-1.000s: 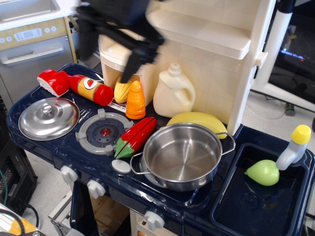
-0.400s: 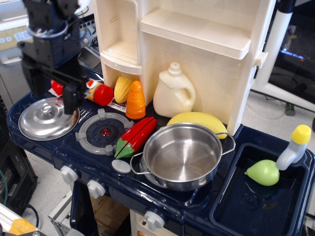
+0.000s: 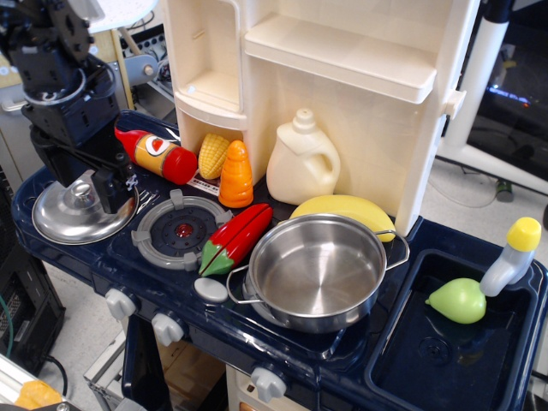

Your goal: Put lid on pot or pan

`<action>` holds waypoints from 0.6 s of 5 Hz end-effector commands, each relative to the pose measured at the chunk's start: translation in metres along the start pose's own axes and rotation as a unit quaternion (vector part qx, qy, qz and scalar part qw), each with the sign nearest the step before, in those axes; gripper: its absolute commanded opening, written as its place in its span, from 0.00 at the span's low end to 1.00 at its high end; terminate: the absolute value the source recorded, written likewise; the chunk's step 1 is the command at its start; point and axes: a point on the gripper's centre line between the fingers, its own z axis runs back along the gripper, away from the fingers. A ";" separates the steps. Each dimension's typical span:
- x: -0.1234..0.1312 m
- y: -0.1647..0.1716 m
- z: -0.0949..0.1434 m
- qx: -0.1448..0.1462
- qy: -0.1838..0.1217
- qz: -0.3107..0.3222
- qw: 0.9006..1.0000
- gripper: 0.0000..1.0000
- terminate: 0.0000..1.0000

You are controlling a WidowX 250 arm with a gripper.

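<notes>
The lid [image 3: 77,218], a round shiny steel disc with a small central knob, lies flat on the far left of the dark blue toy stove. My black gripper [image 3: 86,187] hangs right over it, its open fingers [image 3: 110,190] on either side of the knob. The shiny steel pot [image 3: 315,271] with two wire loop handles stands empty at the front centre-right of the stove, well to the right of the gripper.
A grey burner ring with red centre [image 3: 181,229] lies between lid and pot. A red pepper [image 3: 235,238], ketchup bottle [image 3: 159,155], corn [image 3: 212,155], orange cone [image 3: 236,175], cream jug [image 3: 302,159] and yellow banana [image 3: 342,207] stand around. The cream cupboard [image 3: 342,51] rises behind. A sink [image 3: 445,342] holds a green pear.
My gripper has swung from the upper middle down and left. It now hangs over the lid's knob and hides the red toy at the back left. Lid and pot have not moved.
</notes>
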 end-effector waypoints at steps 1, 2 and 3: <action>-0.003 0.019 -0.013 0.007 -0.034 -0.039 0.999 1.00 0.00; -0.004 0.026 -0.017 -0.009 -0.018 -0.051 0.998 1.00 0.00; -0.001 0.028 -0.022 -0.020 -0.044 -0.076 0.996 1.00 0.00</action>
